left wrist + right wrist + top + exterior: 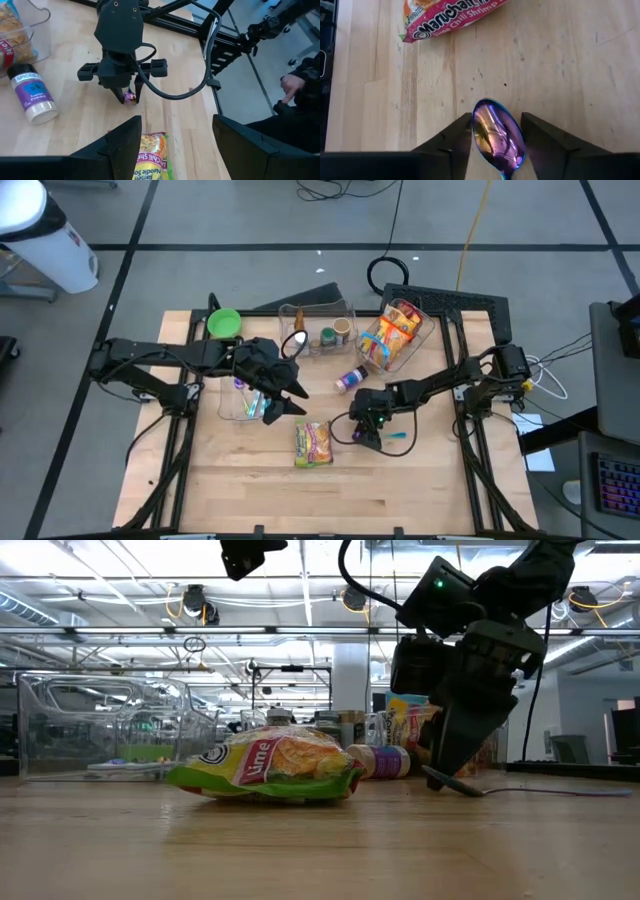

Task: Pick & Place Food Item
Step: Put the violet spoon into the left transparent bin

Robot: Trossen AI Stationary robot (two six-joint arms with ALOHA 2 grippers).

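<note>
Right wrist view gives us the clearest look: the right gripper is down at the wooden table, its two dark fingers standing on either side of the bowl of an iridescent spoon, close against it. We cannot tell whether they are already pressing on the spoon or only bracketing it.

We take the ramen noodle packet as our landmark. It lies flat on the table, and the spoon lies just beside it, on the side toward the right arm; in the low view the spoon's handle rests flat along the boards.

The left gripper hangs over the table on the other side of the packet, near a clear bin, and from its wrist camera we see its fingers spread apart with nothing between them.

Beyond the packet, farther from the table's front edge, a spice jar lies on its side, and past that a second clear bin holds a snack bag.
</note>
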